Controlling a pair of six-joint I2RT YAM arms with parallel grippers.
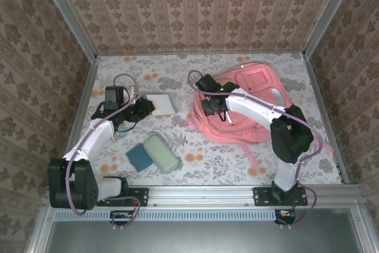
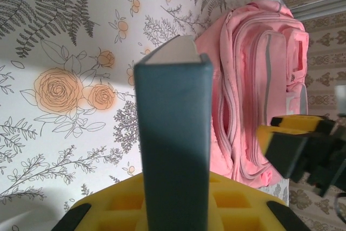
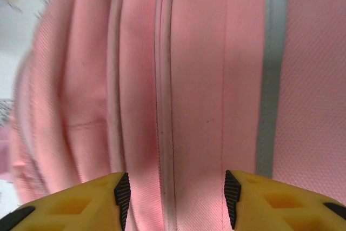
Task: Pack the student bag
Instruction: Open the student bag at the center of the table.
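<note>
While floral cloth (image 1: 195, 158) lies btwn damask walls (image 1: 195, 10), L pincer (image 2: 175, 209) clenches book (image 2: 173, 123); R pincer (image 3: 174, 198) released over student bag (image 3: 205, 79).

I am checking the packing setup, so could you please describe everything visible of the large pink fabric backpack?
The pink fabric backpack lies flat on the floral table, far right, front up, with pale trim stripes, a white patch, zipped pockets and straps trailing nearward. The right gripper hovers open astride a closed zip seam.

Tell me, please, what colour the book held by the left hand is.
The book is dark teal, with white page edges; the left wrist view shows it best.
</note>
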